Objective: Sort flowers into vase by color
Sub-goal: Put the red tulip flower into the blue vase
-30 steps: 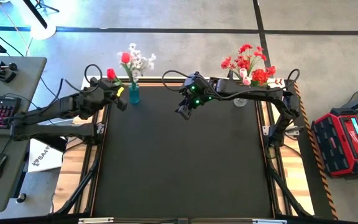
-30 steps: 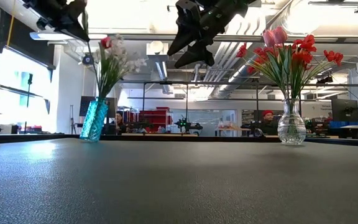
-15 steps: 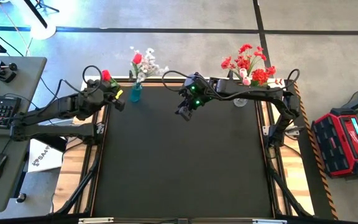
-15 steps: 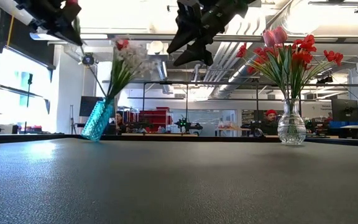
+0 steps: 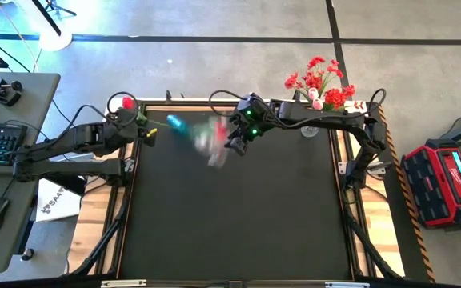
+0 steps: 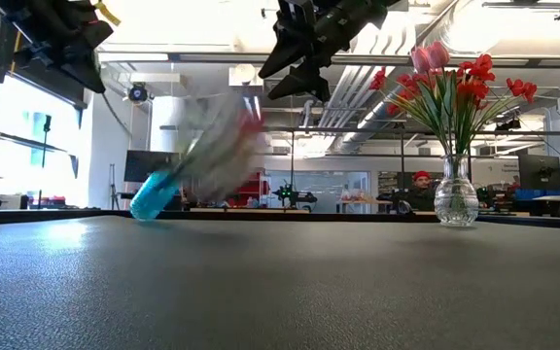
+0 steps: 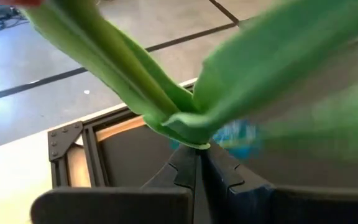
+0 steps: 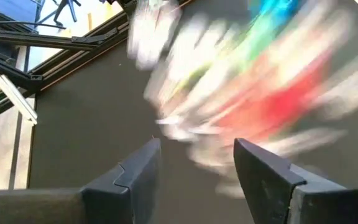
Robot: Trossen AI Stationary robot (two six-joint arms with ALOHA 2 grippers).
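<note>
- The dark counter (image 5: 230, 216) carries two vases along its far edge.
- A clear vase (image 6: 456, 202) stands upright at the far right, full of red flowers (image 5: 317, 82) and pale tulips (image 6: 430, 56).
- A blue vase (image 6: 154, 197) tips sharply toward the right arm, its white and red flowers (image 5: 210, 142) a blur just above the counter.
- The right pincer (image 5: 237, 145) hangs released beside that blurred bunch.
- The left pincer (image 5: 145, 134), at the far left corner, is clenched on a red bud's green stem (image 7: 135, 81).
</note>
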